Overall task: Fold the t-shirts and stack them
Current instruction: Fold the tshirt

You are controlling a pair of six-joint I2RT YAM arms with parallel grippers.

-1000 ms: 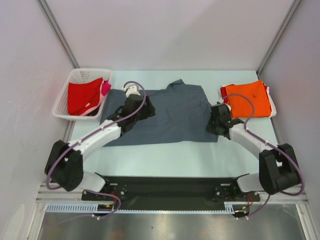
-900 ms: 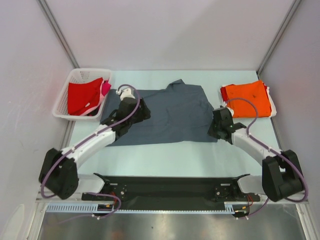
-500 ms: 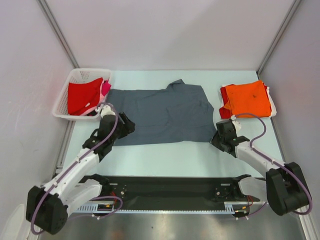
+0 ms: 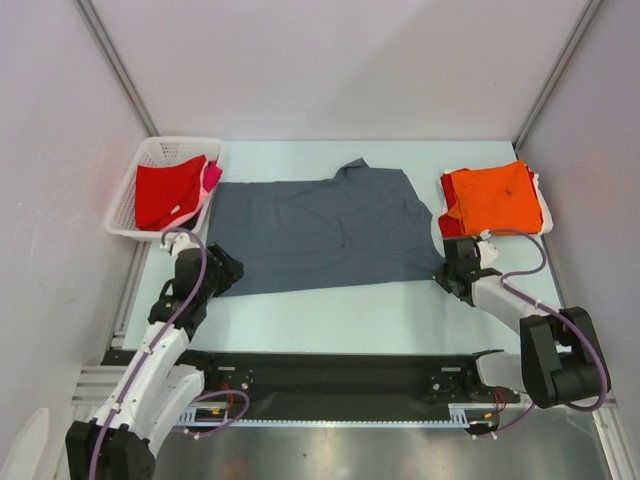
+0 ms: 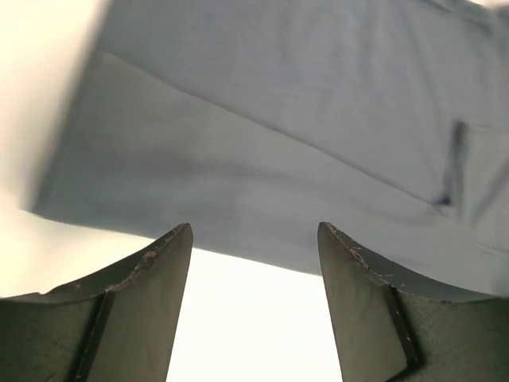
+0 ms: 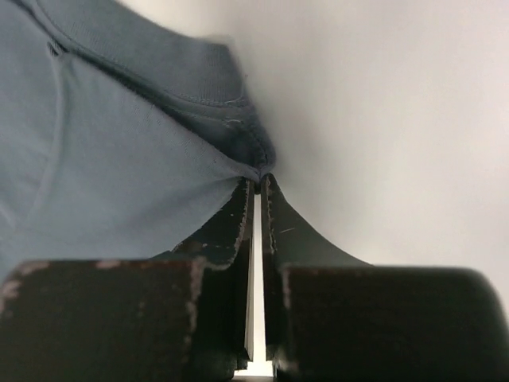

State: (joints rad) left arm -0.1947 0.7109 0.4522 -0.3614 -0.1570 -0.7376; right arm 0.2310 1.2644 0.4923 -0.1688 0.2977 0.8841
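Observation:
The dark slate-grey t-shirt (image 4: 320, 230) lies spread flat in the middle of the table. My left gripper (image 4: 228, 272) is open and empty at its near left corner; in the left wrist view (image 5: 254, 239) the shirt's edge (image 5: 262, 167) lies just beyond the fingertips. My right gripper (image 4: 443, 277) is shut on the shirt's near right corner (image 6: 256, 165), pinched at the fingertips in the right wrist view (image 6: 258, 181). The bright orange t-shirt (image 4: 496, 197) lies folded at the far right. Red (image 4: 166, 192) and pink (image 4: 210, 176) shirts lie in the basket.
A white lattice basket (image 4: 128, 196) stands at the far left by the wall. White enclosure walls stand on both sides and behind. A black rail (image 4: 340, 375) runs along the near edge between the arm bases.
Both arms have drawn back toward the near edge, from over the grey shirt to its near corners. The shirt now lies flatter and wider. The right gripper holds the near right corner.

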